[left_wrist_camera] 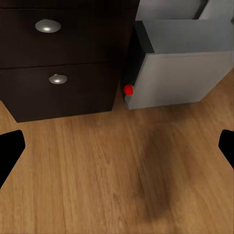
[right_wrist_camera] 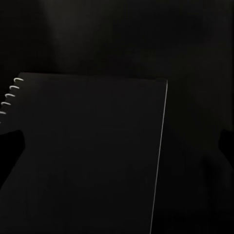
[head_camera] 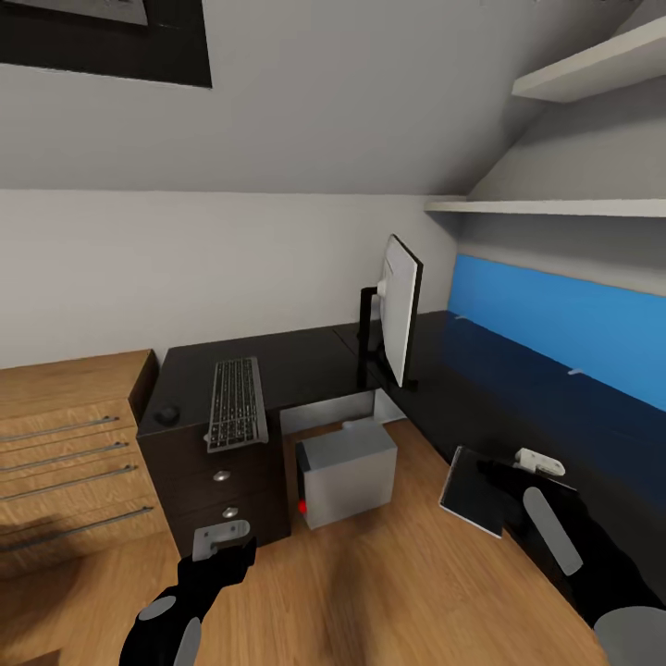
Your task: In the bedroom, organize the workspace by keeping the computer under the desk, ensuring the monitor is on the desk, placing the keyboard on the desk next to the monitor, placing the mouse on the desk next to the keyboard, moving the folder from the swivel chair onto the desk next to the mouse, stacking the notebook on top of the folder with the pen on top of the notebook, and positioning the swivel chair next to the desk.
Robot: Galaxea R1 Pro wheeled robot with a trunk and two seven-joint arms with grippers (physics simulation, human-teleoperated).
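Note:
The black-topped desk (head_camera: 305, 361) carries the keyboard (head_camera: 236, 402), the small black mouse (head_camera: 167, 413) to its left, and the monitor (head_camera: 400, 310) at the corner. Under the desk stands the grey computer (head_camera: 347, 472) (left_wrist_camera: 180, 68), red button facing out. The dark grey notebook (head_camera: 474, 504) (right_wrist_camera: 92, 156) lies at the front edge of the desk's right wing and sticks out over the floor. My right gripper (head_camera: 504, 476) (right_wrist_camera: 117, 146) hovers just over it, open. My left gripper (head_camera: 227, 555) (left_wrist_camera: 117, 151) hangs open above the floor before the drawers (left_wrist_camera: 58, 58). Folder, pen and swivel chair are out of view.
A light wood chest (head_camera: 65, 453) with steel handles stands against the desk's left end. A blue back panel (head_camera: 564, 324) runs behind the right wing, with white shelves (head_camera: 592, 65) above. Bare wood floor (head_camera: 370, 592) spreads between my arms.

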